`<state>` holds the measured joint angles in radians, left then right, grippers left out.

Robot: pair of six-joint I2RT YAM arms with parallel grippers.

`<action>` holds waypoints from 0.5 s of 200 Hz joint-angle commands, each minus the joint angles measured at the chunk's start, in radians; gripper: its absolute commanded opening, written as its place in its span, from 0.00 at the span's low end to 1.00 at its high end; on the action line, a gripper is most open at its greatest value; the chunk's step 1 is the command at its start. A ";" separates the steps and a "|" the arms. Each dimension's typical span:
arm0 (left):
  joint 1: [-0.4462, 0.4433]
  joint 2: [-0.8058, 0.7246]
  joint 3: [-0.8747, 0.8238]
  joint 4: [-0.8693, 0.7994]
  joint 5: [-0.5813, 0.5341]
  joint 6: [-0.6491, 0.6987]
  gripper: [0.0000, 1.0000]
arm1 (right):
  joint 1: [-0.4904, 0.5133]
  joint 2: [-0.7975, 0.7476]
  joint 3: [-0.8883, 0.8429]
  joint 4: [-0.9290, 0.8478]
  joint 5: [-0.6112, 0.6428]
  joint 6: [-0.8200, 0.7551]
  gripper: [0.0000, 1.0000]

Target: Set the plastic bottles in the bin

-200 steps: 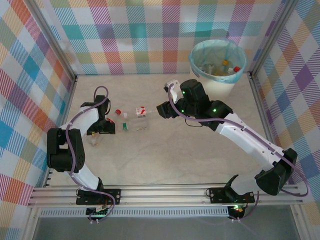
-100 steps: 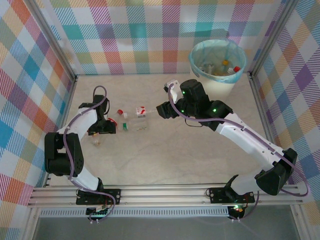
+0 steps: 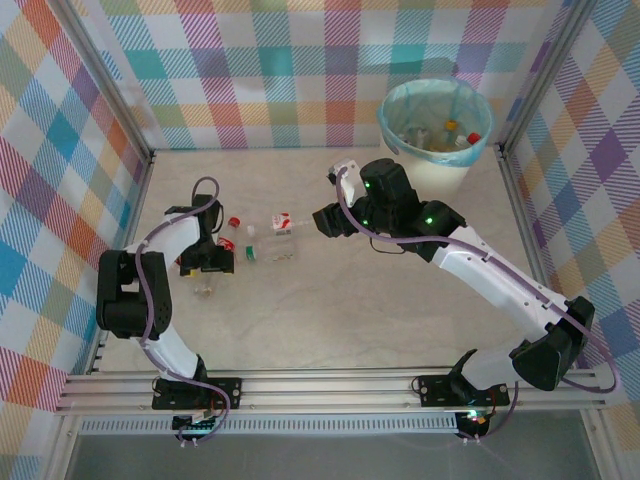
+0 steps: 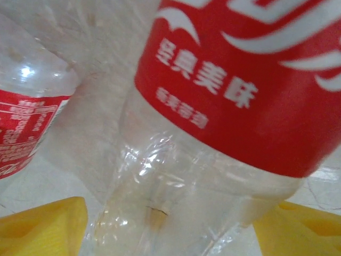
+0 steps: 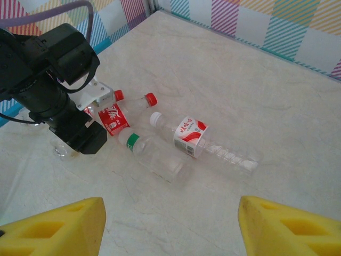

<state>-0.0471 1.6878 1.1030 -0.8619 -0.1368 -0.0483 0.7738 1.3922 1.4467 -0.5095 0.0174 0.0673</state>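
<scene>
A clear bottle with a red label (image 4: 240, 90) lies between my left gripper's (image 4: 170, 226) yellow fingers, which stand wide apart on either side of it, open. A second red-labelled bottle (image 4: 26, 117) lies to its left. From above, the left gripper (image 3: 212, 262) sits at the left end of a small cluster of bottles (image 3: 270, 240). The right wrist view shows that red-labelled bottle (image 5: 112, 118), a green-capped clear bottle (image 5: 154, 154) and a long bottle with a red-and-white label (image 5: 205, 141). My right gripper (image 5: 170, 224) hovers open above them, holding nothing. The bin (image 3: 440, 178) stands at the back right.
Several bottles (image 3: 450, 135) lie inside the bin's blue liner. Checked walls and metal frame posts (image 3: 125, 110) enclose the table. The left arm's black wrist (image 5: 48, 85) is close to the bottle cluster.
The left gripper has shifted slightly toward the near side, and its elbow has swung. The right arm has stayed still.
</scene>
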 commanded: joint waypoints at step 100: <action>-0.005 -0.041 -0.027 -0.028 0.059 0.015 0.57 | 0.005 -0.008 0.010 -0.001 -0.011 -0.006 0.66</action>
<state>-0.0475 1.6920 1.0946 -0.8623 -0.0944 -0.0360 0.7738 1.3926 1.4467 -0.5110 0.0174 0.0669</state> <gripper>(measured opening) 0.592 0.667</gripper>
